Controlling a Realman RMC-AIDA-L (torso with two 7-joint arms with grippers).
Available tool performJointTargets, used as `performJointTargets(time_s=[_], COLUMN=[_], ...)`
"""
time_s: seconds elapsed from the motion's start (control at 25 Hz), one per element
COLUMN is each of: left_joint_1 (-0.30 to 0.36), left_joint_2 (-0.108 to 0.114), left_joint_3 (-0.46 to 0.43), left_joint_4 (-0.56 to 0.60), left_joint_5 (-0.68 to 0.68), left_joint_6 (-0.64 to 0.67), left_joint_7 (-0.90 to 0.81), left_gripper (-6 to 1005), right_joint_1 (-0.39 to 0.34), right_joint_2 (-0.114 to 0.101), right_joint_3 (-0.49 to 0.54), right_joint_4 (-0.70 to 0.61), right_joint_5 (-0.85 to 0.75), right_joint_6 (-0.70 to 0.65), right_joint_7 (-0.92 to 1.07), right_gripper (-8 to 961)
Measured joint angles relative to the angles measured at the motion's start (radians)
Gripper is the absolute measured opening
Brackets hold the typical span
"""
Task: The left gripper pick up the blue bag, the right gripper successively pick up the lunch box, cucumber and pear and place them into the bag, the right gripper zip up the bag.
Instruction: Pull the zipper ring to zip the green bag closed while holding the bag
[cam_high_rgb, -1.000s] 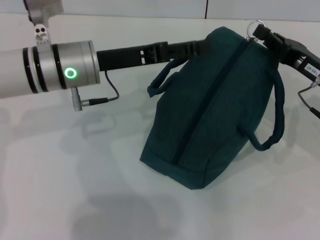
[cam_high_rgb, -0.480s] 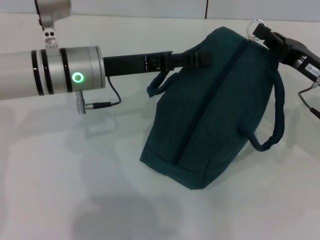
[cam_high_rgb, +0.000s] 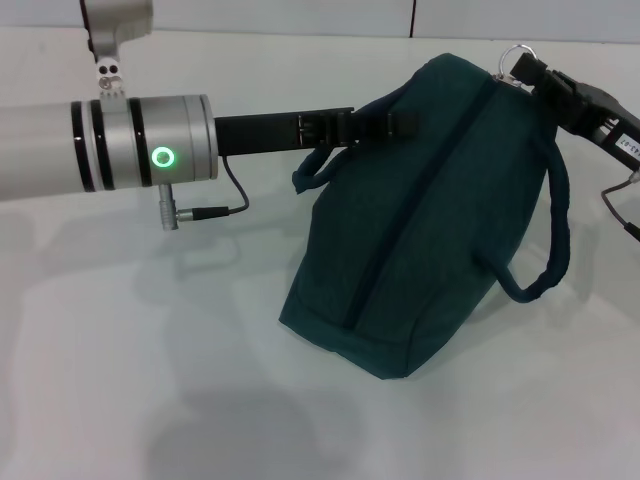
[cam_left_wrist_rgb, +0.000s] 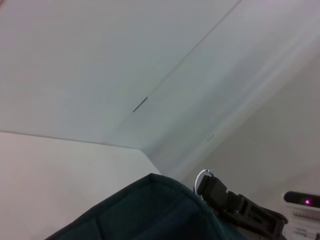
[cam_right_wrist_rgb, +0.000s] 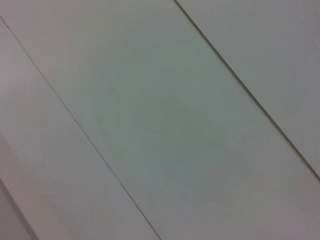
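The blue bag (cam_high_rgb: 430, 220) stands on the white desk (cam_high_rgb: 150, 380), its zip line running from the near bottom corner up to its far top end, where the metal ring pull (cam_high_rgb: 516, 50) sticks up. The zip looks closed along the whole seam, so the task appears close to its end; the lunch box, cucumber and pear are nowhere in sight and are probably inside.

The right gripper (cam_high_rgb: 527, 72) sits at the bag's far top end, right at the ring pull, and its jaws seem pressed onto the zip tab, though the angle is poor and I would not swear to it. The left gripper (cam_high_rgb: 400, 122) reaches to the bag's upper left side near one loop handle (cam_high_rgb: 320, 165); whether its jaws are spread or pinching fabric I cannot tell.

The bag is soft cloth that sags and folds, bulging with its load. It would handle best by a loop handle or the stiff zip end.
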Motion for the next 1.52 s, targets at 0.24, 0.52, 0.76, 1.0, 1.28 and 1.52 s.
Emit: performJointTargets(time_s=[0.24,0.52,0.76,1.0,1.28,1.52], left_joint_1=[0.004,0.023,0.033,0.038,0.056,0.059], left_joint_2=[0.0,-0.002,-0.003,-0.003,-0.002,-0.002], left_joint_3=[0.001,0.004,0.023,0.044,0.047,0.047], left_joint_4=[-0.005,-0.009,-0.007,-0.005,-0.004,-0.003], left_joint_5=[-0.005,-0.026,-0.045,-0.048,-0.129,-0.154], left_joint_6=[0.002,0.016,0.064,0.091,0.178,0.235], left_joint_7=[-0.001,0.001,0.021,0.048,0.122,0.152], left_gripper=[249,54,48,47,47,47], right_joint_1=[-0.008,-0.017,-0.028,-0.03,-0.029,-0.028], right_joint_2=[0.0,0.0,0.0,0.0,0.0,0.0], right_joint_3=[0.001,0.009,0.01,0.01,0.011,0.006], right_joint_4=[0.0,0.001,0.004,0.031,0.053,0.055], right_joint_5=[0.0,0.002,0.018,0.048,0.064,0.065], right_joint_6=[-0.015,-0.042,-0.091,-0.099,-0.09,-0.058], right_joint_7=[0.006,0.048,0.105,0.129,0.129,0.129], right_gripper=[5,5,4,5,5,5])
